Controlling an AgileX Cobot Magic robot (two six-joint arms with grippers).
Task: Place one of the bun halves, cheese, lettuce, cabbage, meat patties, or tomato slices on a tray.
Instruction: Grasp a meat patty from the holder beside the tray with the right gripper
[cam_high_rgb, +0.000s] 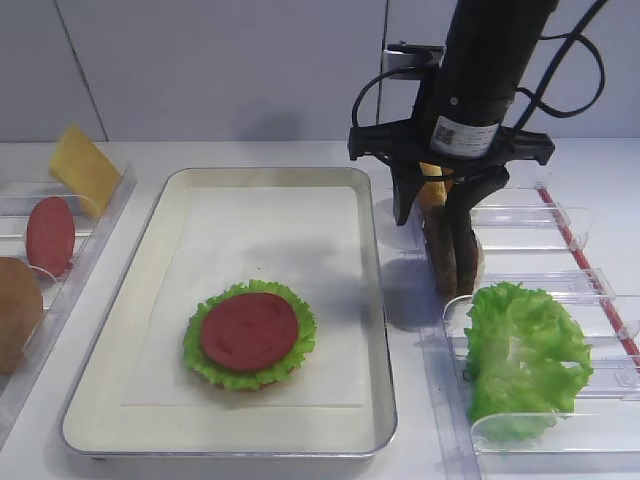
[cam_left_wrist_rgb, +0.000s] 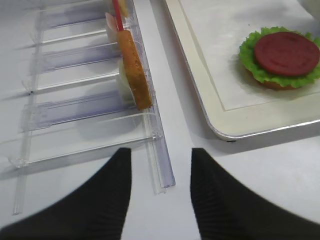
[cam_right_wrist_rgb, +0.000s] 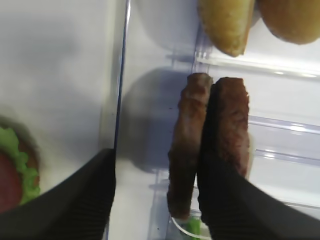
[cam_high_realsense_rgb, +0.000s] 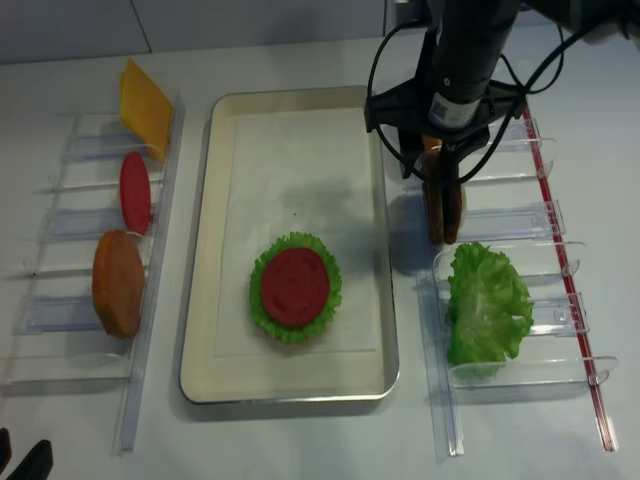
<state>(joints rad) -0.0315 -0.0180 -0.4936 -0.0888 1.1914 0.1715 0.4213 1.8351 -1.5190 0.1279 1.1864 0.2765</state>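
Two dark brown meat patties stand on edge side by side in the right clear rack. My right gripper is open and lowered over them: one finger sits between the two patties, the other hangs well left of the nearer patty, not touching it. On the silver-rimmed tray lies a stack of bun base, frilly lettuce and a tomato slice. My left gripper is open and empty above the table by the left rack's near end.
The right rack also holds two bun halves behind the patties and a big lettuce leaf in front. The left rack holds a cheese slice, a tomato slice and a bun half.
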